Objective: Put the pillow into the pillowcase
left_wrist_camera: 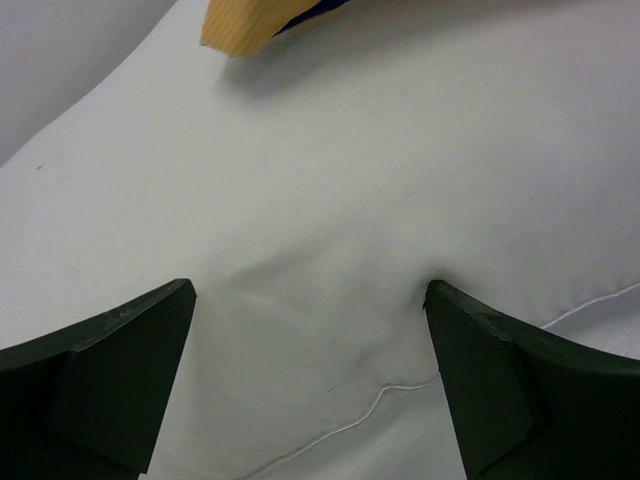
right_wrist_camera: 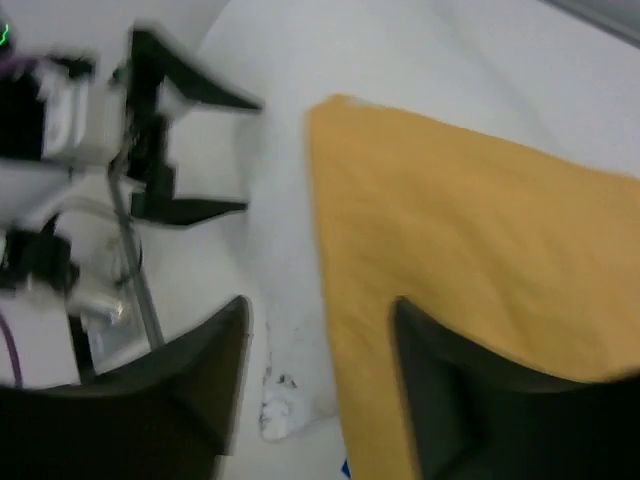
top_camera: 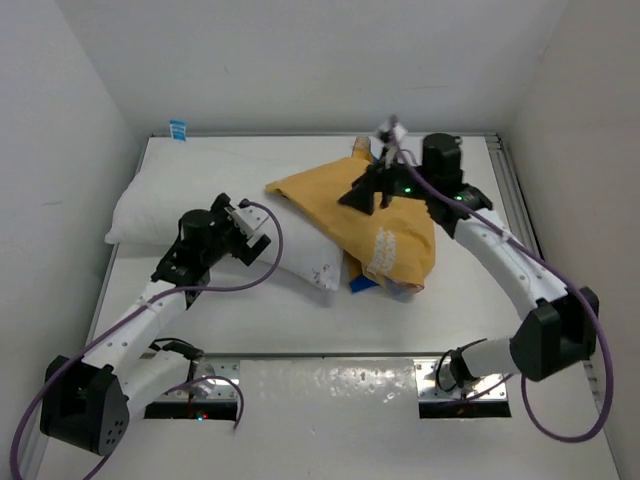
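White pillow (left_wrist_camera: pixel 350 200) touches wide-spread left fingers (left_wrist_camera: pixel 110 370); right fingers (right_wrist_camera: pixel 470 410) gape above pillowcase (right_wrist_camera: pixel 480 230).

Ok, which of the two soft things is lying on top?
The pillowcase, orange-yellow side up; it overlaps one end of the plain white pillow beneath.

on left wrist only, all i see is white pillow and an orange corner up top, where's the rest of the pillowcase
observer: The pillowcase lies orange side up, draped over the right end of the pillow.
operator: is the right gripper holding it
observer: No, the right gripper is open, over the pillowcase.
operator: any blue showing
observer: Only a small bit, peeking out at the pillowcase's near edge.
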